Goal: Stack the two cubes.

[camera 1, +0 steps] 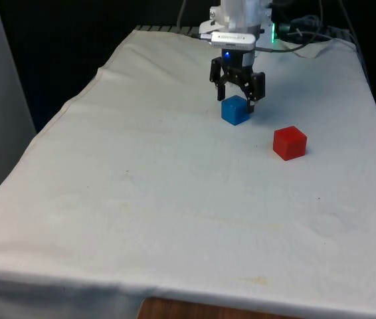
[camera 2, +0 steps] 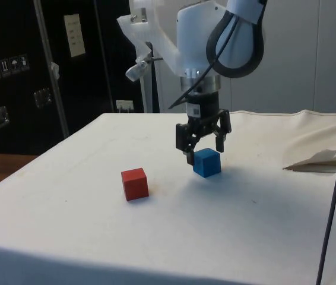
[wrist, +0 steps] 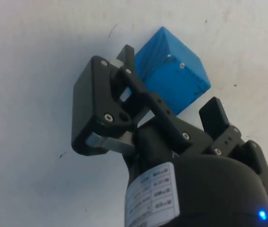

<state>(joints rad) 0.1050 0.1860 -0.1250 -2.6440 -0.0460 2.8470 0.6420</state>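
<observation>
Blue cube [camera 1: 235, 110] matte, sharp-edged, resting on white cloth [camera 1: 175, 199], spread pincer [camera 1: 238, 92] straddling it ungripped, red cube [camera 1: 289, 143] apart

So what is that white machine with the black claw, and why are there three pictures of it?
It is a robot arm, a bit like a metal arm with a hand. The black claw is called its end effector. The three pictures show the same moment from three cameras: one looks across the table, one looks from the side, and one rides on the robot's wrist, looking down past the claw. On the white cloth there are two toy blocks, a blue cube and a red cube, sitting apart. The claw is open and hangs right over the blue cube, with one finger on each side of it. It is not holding anything yet. Its job is to stack the cubes.
</observation>
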